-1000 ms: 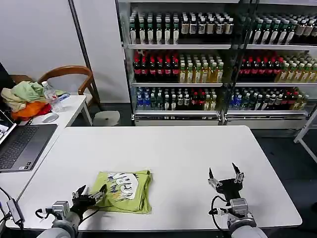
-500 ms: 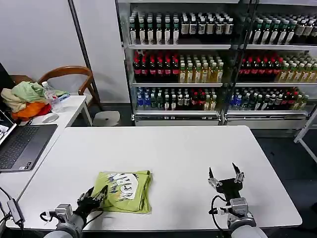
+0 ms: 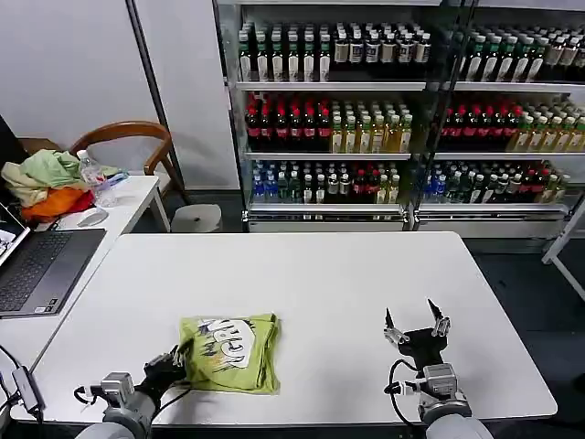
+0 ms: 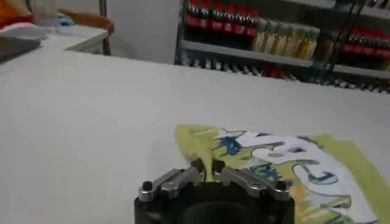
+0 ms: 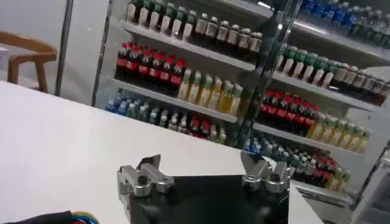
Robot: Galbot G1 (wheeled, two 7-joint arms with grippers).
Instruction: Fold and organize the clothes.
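1. Lime yellow-green short-sleeved T-shirt (image 3: 228, 351) of soft thin fabric lies folded into a compact rectangle on the white rectangular surface (image 3: 311, 283), near the front edge and left of centre, with its white-and-blue print facing up
2. Left gripper (image 3: 174, 363) sits at the middle of the T-shirt's left edge; in the left wrist view its fingers (image 4: 183, 177) are clenched on that edge, and the fabric edge rises slightly between them
3. Right gripper (image 3: 415, 322) hovers above the bare surface, well apart from the T-shirt on its right side; its two fingers are spread apart and released, grasping nothing
4. Grey laptop (image 3: 37, 267) rests open on a side desk at the left
5. Heap of pale green, cream and orange garments (image 3: 50, 183) lies at the far end of that desk, beside a clear plastic bottle (image 3: 95, 179)
6. Glass-fronted shelves of bottled drinks (image 3: 402, 110) stand behind the surface
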